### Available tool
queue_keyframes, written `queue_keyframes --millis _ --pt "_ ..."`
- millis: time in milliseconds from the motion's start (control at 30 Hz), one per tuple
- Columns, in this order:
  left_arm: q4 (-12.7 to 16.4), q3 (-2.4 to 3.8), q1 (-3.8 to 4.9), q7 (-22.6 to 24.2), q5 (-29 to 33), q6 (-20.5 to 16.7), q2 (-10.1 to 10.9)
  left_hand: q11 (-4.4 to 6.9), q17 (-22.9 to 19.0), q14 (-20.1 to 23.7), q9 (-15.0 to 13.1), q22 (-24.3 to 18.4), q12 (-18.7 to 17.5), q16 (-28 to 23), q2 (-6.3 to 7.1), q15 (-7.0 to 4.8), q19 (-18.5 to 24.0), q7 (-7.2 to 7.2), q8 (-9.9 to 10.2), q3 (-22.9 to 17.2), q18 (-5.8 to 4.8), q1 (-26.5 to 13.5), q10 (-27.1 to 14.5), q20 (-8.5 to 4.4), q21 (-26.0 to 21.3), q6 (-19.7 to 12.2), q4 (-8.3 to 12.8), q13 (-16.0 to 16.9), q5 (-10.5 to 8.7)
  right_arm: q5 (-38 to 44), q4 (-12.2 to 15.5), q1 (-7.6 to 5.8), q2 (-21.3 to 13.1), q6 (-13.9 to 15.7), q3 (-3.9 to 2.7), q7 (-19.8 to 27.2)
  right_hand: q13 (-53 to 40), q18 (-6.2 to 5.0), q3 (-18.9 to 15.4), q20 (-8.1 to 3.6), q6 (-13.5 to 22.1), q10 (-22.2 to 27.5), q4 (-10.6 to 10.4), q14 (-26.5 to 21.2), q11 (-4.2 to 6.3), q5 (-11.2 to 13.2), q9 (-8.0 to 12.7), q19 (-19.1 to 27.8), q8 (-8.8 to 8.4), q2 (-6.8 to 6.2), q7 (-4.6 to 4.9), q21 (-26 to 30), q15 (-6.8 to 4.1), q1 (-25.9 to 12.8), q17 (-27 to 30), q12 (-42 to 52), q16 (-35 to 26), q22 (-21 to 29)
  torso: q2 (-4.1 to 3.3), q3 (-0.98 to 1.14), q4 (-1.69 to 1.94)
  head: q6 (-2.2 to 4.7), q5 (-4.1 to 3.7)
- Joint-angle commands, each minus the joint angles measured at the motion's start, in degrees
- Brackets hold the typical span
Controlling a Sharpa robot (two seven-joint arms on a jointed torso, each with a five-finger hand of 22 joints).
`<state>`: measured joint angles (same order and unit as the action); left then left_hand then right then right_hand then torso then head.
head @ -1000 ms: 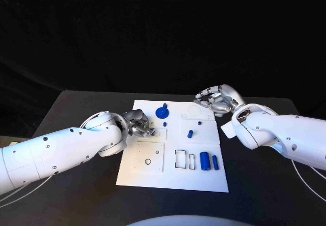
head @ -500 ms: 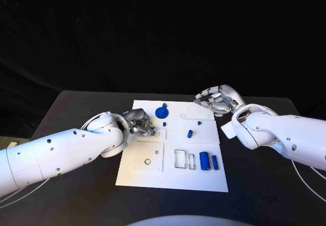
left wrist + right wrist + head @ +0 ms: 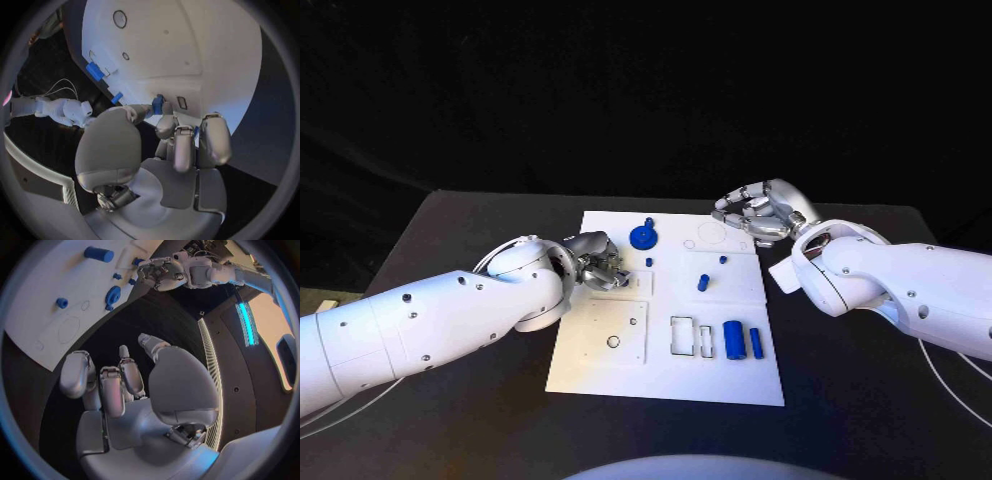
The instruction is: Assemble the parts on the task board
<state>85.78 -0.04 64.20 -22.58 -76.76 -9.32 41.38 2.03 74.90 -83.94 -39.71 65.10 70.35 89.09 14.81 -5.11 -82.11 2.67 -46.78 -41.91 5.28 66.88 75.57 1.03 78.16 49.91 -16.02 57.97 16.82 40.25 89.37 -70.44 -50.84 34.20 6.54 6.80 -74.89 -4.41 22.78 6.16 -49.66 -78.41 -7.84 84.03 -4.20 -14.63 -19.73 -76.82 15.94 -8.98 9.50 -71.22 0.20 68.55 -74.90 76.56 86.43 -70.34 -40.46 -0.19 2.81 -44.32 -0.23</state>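
Seen from above: one black rectangular table (image 3: 473, 400), bearing one flat white task board (image 3: 668, 375) at its middle. Two white jointed arms reaching in from either side, each ending in a silver many-fingered hand. Left hand (image 3: 596, 262) low over the board's left edge, fingers curled in narrow, thumb and a fingertip pinching a small blue part (image 3: 157, 104) in the left wrist view. Right hand (image 3: 762, 213) raised off the board's far right corner, above bare table, fingers loosely curled inward with nothing between them.

Counted on the board: one round blue disc with a stem (image 3: 643, 237) near the far edge; two blue cylinders, one thick (image 3: 733, 342) and one thin (image 3: 757, 344), lying side by side near the right edge, just beside a rectangular cutout; one short blue bar (image 3: 704, 283) mid-board; two tiny blue pegs, one (image 3: 723, 261) beyond the bar, one (image 3: 648, 263) just beside the left hand.
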Motion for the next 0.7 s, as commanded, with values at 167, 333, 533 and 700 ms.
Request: queue_keyframes --millis 167,333,533,700 --pt "-0.5 0.08 0.02 -1.2 -0.5 2.6 -0.6 0.04 13.7 -5.7 -0.1 0.0 0.1 0.3 -0.28 -0.35 -0.1 -0.38 -0.3 -12.7 -0.53 0.1 0.5 -0.25 0.4 0.1 12.8 0.0 0.18 0.2 0.0 0.07 0.1 -0.8 0.00 0.5 0.0 -0.89 0.1 0.05 0.1 0.3 -0.3 3.2 -0.11 -0.2 -0.1 0.4 0.22 0.15 -0.33 0.3 -0.07 -0.4 -2.9 -0.4 -0.3 0.1 0.07 0.00 0.04 -0.01 0.08" --pt "-1.0 0.09 0.02 -1.6 -0.6 2.6 -1.1 0.05 13.7 -5.7 -0.1 0.1 0.1 0.3 -0.25 -0.37 -0.1 -0.38 -0.2 -12.7 -0.55 0.1 0.5 -0.26 0.4 0.1 12.8 0.0 0.13 0.1 0.0 0.08 0.1 -0.8 0.01 0.6 0.0 -0.89 0.1 0.05 0.1 0.3 -0.3 3.2 -0.11 -0.2 -0.1 0.4 0.22 0.15 -0.33 0.3 -0.07 -0.4 -2.9 -0.4 -0.3 0.1 0.00 -0.01 -0.05 -0.01 0.06" --pt "-1.2 0.09 0.02 -1.9 -0.7 2.6 -1.2 0.05 13.7 -5.7 -0.1 0.1 0.1 0.3 -0.25 -0.37 -0.1 -0.38 -0.2 -12.7 -0.55 0.1 0.5 -0.26 0.4 0.1 12.8 0.0 0.13 0.1 0.0 0.09 0.1 -0.8 0.01 0.6 0.0 -0.89 0.1 0.05 0.1 0.3 -0.3 3.2 -0.11 -0.2 -0.1 0.4 0.22 0.15 -0.33 0.3 -0.07 -0.4 -2.9 -0.4 -0.3 0.1 0.02 0.01 -0.01 -0.07 -0.05" --pt "-1.3 0.09 0.02 -2.4 -0.9 3.5 -1.2 0.05 13.7 -5.7 -0.1 0.1 0.1 0.3 -0.25 -0.37 -0.1 -0.38 -0.2 -12.7 -0.55 0.1 0.5 -0.26 0.4 0.1 12.8 0.0 0.13 0.1 0.0 0.09 0.1 -0.8 0.01 0.6 0.0 -0.89 0.1 0.05 0.1 0.3 -0.3 3.2 -0.11 -0.2 -0.1 0.4 0.22 0.15 -0.33 0.3 -0.07 -0.4 -2.9 -0.4 -0.3 0.1 0.02 0.00 0.01 -0.15 -0.08"
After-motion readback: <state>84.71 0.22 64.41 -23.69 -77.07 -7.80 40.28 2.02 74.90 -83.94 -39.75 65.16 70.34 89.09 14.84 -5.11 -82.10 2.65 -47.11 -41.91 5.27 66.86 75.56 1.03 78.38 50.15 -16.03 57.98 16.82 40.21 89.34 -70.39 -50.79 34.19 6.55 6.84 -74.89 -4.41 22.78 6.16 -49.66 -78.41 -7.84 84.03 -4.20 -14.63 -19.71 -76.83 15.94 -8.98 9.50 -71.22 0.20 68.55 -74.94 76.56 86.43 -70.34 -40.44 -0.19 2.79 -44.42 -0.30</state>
